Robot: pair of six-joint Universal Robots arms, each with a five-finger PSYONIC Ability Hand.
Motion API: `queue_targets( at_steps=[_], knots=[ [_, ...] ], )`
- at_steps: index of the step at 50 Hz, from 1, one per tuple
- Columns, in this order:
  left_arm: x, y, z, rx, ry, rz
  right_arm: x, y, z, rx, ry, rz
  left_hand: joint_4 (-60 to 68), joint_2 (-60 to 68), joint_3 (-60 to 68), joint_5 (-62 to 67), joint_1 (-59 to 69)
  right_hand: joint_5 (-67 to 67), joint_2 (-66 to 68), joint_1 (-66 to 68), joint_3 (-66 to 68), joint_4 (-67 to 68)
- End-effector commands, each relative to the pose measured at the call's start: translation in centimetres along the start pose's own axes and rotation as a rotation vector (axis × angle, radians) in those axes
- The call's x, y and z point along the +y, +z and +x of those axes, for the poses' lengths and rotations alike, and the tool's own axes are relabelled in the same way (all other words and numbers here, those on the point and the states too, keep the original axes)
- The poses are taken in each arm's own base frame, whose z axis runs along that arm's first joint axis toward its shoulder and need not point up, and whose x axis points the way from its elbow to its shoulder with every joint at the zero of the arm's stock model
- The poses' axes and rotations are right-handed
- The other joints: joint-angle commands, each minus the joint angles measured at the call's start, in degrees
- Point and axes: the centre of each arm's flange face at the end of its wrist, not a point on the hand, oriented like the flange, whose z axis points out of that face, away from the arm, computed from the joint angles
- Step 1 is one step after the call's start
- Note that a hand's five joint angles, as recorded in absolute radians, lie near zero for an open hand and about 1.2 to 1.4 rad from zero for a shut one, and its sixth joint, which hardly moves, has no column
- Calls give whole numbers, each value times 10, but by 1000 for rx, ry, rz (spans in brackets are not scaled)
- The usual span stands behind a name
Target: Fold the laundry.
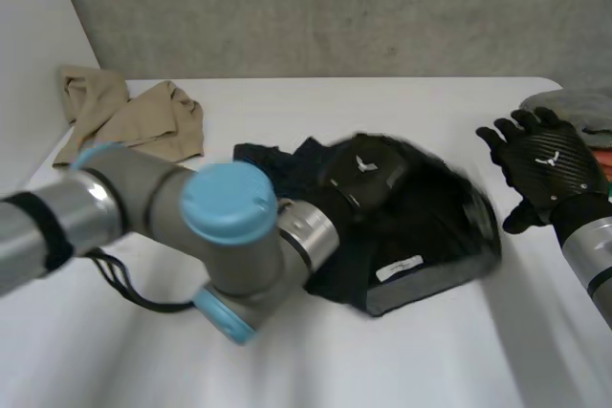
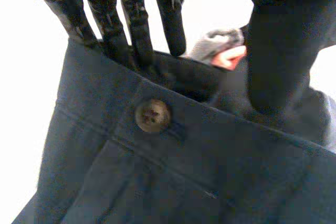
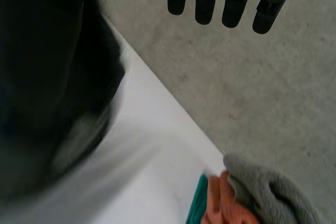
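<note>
- At the middle of the table [image 1: 402, 360] lie the dark trousers [image 1: 430, 236], bunched and not yet folded. Their longer side runs across, from our left to our right.
- Our left arm reaches over to them, and the left hand [image 1: 368, 174] is moving above the table with the lifted waistband at its fingers.
- From the left wrist we see its fingers [image 2: 139, 30] going straight down behind the waistband [image 2: 210, 124], just above the button [image 2: 152, 115]. The thumb [image 2: 278, 51] comes down on the cloth on the near side. We judge that it pinches the waistband.
- Our right hand [image 1: 547, 164] hovers just beside the right end of the trousers, apart from them. Its fingers are straight and spread, and it holds nothing.
- So the trousers lie to the left of this hand, and it is the nearer one to their free end. We think it must go left and down to take that end.
- All clothes lie directly on the table, none in a basket. A beige cloth [image 1: 134, 117] is far at the left, and a pile [image 1: 574, 107] of grey and coloured cloth is behind the right hand.
</note>
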Motion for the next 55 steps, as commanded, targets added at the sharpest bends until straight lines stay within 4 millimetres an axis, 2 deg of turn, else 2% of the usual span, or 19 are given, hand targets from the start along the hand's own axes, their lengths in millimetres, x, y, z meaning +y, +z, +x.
queue_targets(
  at_steps=[1, 6, 8, 11, 12, 14, 16, 19, 22, 23, 26, 27, 36, 39, 43, 45, 51, 53, 55],
  knots=[
    [-43, -4, 2, -5, 17, 92, 9, 1, 9, 23, 16, -63, -171, -164, -173, -166, -142, -27, -25, -32, -19, -20],
    [-86, -24, -13, -52, 36, 166, 6, 2, 11, 20, 21, -64, -196, -190, -198, -191, -167, -27, -25, -32, -19, -20],
    [-111, -36, -29, -96, 49, 212, 4, 2, 12, 17, 24, -73, -201, -195, -203, -196, -172, -27, -25, -32, -19, -20],
    [-124, -46, -50, -146, 68, 235, 2, 1, 12, 10, 38, -91, -206, -200, -208, -201, -177, -27, -25, -32, -19, -20],
    [-128, -52, -65, -182, 79, 238, 0, -1, 11, 1, 59, -108, -208, -201, -210, -203, -179, -27, -25, -32, -19, -20],
    [-126, -55, -81, -215, 85, 231, -3, -4, 9, -11, 87, -131, -208, -201, -210, -203, -179, -27, -25, -32, -19, -20],
    [-118, -57, -109, -274, 91, 202, -13, -12, -5, -70, 132, -148, -206, -200, -209, -201, -177, -27, -25, -32, -19, -20],
    [-99, -58, -137, -320, 91, 152, -33, -25, -26, -164, 190, -146, -206, -200, -208, -201, -177, -27, -25, -32, -19, -20],
    [-55, -54, -164, -337, 62, 45, -43, -36, -39, -223, 225, -156, -199, -193, -202, -195, -171, -27, -25, -32, -19, -20],
    [-32, -53, -177, -342, 51, -12, -48, -42, -50, -269, 234, -160, -194, -188, -197, -190, -166, -27, -25, -32, -19, -20],
    [-2, -54, -194, -341, 53, -92, -58, -52, -70, -339, 236, -134, -193, -186, -195, -188, -164, -27, -25, -32, -19, -20],
    [13, -55, -200, -331, 70, -138, -61, -55, -84, -376, 225, -126, -193, -186, -195, -188, -164, -27, -25, -32, -19, -20],
    [79, -51, -198, -204, 219, -322, -55, -42, -139, -350, 153, -171, -196, -190, -198, -191, -167, -27, -25, -32, -19, -20],
    [86, -49, -194, -186, 250, -339, -50, -36, -159, -371, 129, -167, -178, -171, -180, -173, -149, -27, -25, -32, -19, -20],
    [85, -47, -192, -182, 245, -331, -39, -23, -177, -384, 120, -161, -45, -39, -47, -40, -16, 56, 58, 51, 64, 63],
    [86, -46, -190, -179, 237, -328, -35, -18, -181, -378, 117, -154, 2, 9, 0, 7, 31, 99, 102, 95, 108, 107],
    [89, -42, -165, -125, 220, -339, -38, -6, -172, -296, 109, -132, 436, 442, 433, 440, 465, 672, 675, 667, 680, 679],
    [86, -41, -159, -116, 225, -337, -42, -4, -166, -270, 114, -117, 461, 468, 459, 466, 490, 673, 675, 668, 681, 680],
    [83, -42, -152, -114, 221, -349, -60, -5, -149, -233, 116, -70, 461, 468, 459, 466, 490, 673, 675, 668, 681, 680]
  ],
)
